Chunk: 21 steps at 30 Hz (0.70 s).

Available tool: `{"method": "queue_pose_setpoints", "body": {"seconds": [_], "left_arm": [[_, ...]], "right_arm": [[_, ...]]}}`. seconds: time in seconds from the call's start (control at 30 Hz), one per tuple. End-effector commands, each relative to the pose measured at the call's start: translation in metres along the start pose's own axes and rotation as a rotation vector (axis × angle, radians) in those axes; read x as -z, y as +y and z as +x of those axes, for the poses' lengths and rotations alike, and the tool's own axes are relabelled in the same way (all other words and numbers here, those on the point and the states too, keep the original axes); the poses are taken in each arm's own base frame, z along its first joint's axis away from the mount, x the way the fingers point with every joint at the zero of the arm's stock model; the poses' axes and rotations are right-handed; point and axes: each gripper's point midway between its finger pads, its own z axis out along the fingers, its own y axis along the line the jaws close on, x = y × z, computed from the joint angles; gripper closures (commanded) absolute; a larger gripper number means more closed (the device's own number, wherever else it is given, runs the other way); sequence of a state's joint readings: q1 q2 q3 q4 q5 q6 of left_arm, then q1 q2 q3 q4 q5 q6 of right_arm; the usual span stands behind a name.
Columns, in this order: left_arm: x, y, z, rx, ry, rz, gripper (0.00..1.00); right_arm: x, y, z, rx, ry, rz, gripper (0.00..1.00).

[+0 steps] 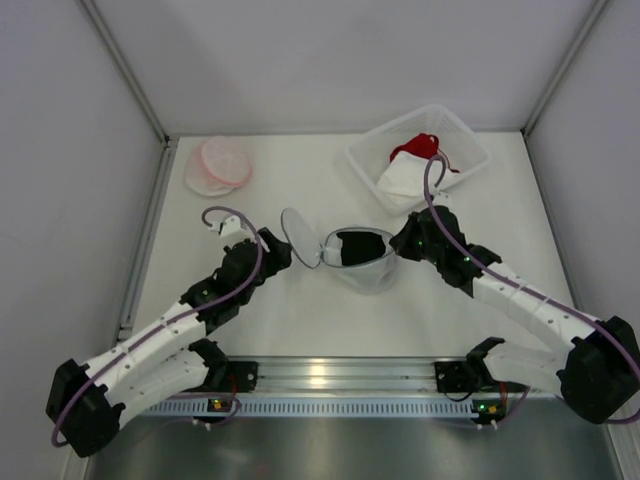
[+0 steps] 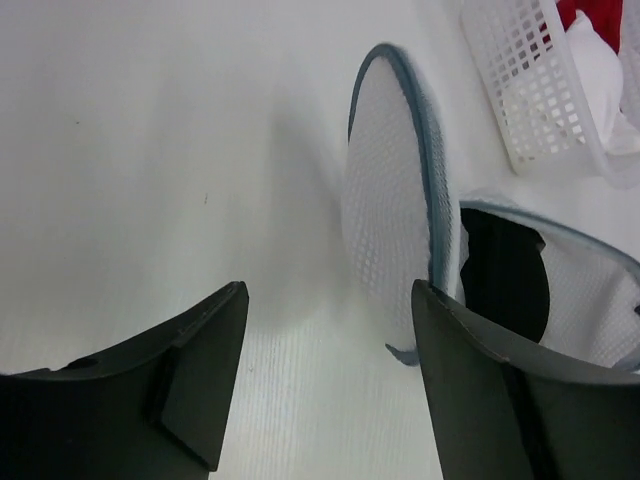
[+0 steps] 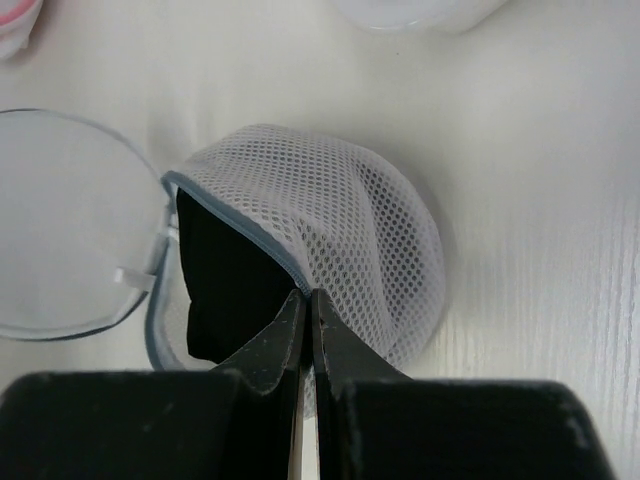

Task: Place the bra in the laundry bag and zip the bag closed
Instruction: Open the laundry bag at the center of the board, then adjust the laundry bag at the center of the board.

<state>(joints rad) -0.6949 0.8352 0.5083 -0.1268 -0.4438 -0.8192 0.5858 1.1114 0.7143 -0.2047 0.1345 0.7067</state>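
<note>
Left fingers (image 2: 200,385) apart, right fingers (image 3: 275,345) pinching the laundry bag (image 3: 345,220), bra (image 3: 225,285) half hidden inside.

Top view is bright and flat, lit from overhead, and the white tabletop (image 1: 300,310) is close to blown out. There's a hard glare spot on the metal rail (image 1: 325,376) and only faint, soft shadows under the arms. On the left wrist cam the left pincer (image 2: 330,320) is a dark, soft-edged blur up close, and the bag (image 2: 390,210) throws a gentle shadow to its left. On the right wrist cam the mesh is crisp, the right pincer (image 3: 308,305) is near-black with no detail, and the tabletop washes out toward the top.
</note>
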Motion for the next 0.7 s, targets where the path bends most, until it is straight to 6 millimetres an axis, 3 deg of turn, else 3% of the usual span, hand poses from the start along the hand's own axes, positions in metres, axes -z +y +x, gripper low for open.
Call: {"method": "queue_pose_setpoints", "body": {"seconds": [0.0,0.03,0.13,0.23,0.3,0.37,0.47,0.57,0.67], "left_arm": [[0.001,0.009,-0.016,0.097,-0.056,-0.078,0.26],[0.004,0.012,-0.020,0.098,-0.069,-0.092,0.14],[0.013,0.018,-0.041,0.048,-0.124,-0.145,0.11],[0.029,0.021,-0.075,0.000,-0.199,-0.211,0.09],[0.034,0.005,-0.084,-0.090,-0.174,-0.157,0.13],[0.024,-0.022,-0.065,-0.145,-0.063,-0.036,0.20],[0.001,-0.034,-0.022,-0.143,0.102,0.010,0.24],[-0.019,-0.046,0.001,-0.144,0.176,0.047,0.26],[-0.038,-0.054,0.007,-0.170,0.167,0.065,0.31]], "right_arm": [[0.007,0.016,-0.023,0.010,-0.081,-0.062,1.00],[0.007,0.017,-0.022,0.021,-0.076,-0.073,1.00],[0.006,0.017,-0.019,0.023,-0.065,-0.077,1.00],[0.006,0.016,-0.019,0.020,-0.066,-0.076,1.00],[0.006,0.017,-0.020,0.019,-0.071,-0.077,1.00],[0.005,0.017,-0.020,0.021,-0.072,-0.078,1.00],[0.003,0.017,-0.019,0.025,-0.063,-0.072,1.00],[0.005,0.018,-0.020,0.022,-0.059,-0.068,1.00],[0.007,0.017,-0.021,0.017,-0.068,-0.071,1.00]]}}
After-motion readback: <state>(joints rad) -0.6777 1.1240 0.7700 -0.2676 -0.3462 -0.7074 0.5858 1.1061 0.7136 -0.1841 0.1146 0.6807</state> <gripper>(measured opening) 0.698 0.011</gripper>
